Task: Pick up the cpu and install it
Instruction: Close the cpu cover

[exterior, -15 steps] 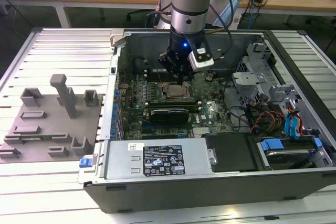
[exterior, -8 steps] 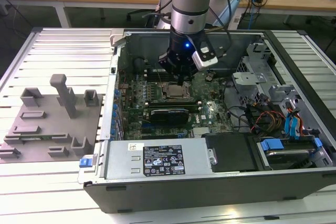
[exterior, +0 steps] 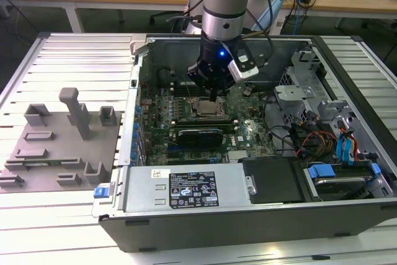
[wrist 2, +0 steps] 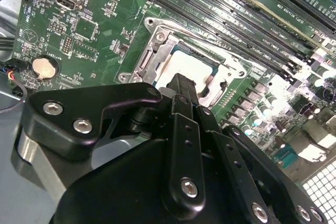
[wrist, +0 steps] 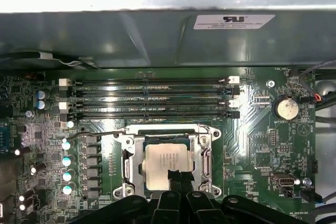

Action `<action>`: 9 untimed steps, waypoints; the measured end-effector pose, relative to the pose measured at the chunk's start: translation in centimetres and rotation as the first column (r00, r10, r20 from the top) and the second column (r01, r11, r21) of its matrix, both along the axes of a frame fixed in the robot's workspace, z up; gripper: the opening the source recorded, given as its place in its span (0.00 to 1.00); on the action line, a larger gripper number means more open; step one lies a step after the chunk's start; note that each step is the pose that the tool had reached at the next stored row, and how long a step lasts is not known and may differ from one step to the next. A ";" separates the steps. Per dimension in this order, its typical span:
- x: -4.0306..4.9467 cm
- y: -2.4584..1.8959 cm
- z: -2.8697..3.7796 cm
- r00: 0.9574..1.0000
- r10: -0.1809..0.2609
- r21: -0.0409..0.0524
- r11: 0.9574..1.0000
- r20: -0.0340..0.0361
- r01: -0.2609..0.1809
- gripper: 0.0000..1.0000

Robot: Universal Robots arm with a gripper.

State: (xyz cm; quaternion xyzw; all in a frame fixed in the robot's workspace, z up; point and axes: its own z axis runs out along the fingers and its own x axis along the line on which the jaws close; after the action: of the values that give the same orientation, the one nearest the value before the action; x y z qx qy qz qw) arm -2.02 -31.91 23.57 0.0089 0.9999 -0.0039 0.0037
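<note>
In the exterior view, the black two-finger gripper (exterior: 214, 95) hangs inside the open grey metal computer case (exterior: 248, 231), over the green motherboard (exterior: 251, 130). Its tip is right above the small flat square silver-topped cpu (exterior: 206, 110), which lies in the socket just beyond the black rectangular expansion card (exterior: 198, 134). The grey plastic fixture plate with upright blocks (exterior: 56, 147) sits well apart, toward the exterior view's left.

In the second wrist view, the gripper (wrist 2: 181, 83) has its fingers (wrist 2: 178, 90) drawn together into one narrow black tip with nothing between them. The tip overlaps one edge of the cpu (wrist 2: 186, 66), which lies flat within the silver metal socket frame (wrist 2: 152, 56).

In the first wrist view, the gripper (wrist: 179, 176) shows the same closed fingertips at the cpu's (wrist: 164, 157) near edge. Whether they touch the metal top or sit just above it, I cannot tell. The long black memory slots (wrist: 152, 98) lie beyond the socket frame (wrist: 126, 166).
</note>
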 end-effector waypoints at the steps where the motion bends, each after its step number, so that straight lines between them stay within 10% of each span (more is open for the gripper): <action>1: -0.07 0.00 -0.02 1.000 0.000 0.000 1.000 0.000 0.000 0.11; 9: -1.30 0.00 -0.24 1.000 0.000 0.000 1.000 0.005 0.000 0.11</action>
State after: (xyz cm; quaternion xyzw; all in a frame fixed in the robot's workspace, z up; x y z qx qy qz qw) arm -3.32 -31.91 23.33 0.0087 0.9999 -0.0039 0.0063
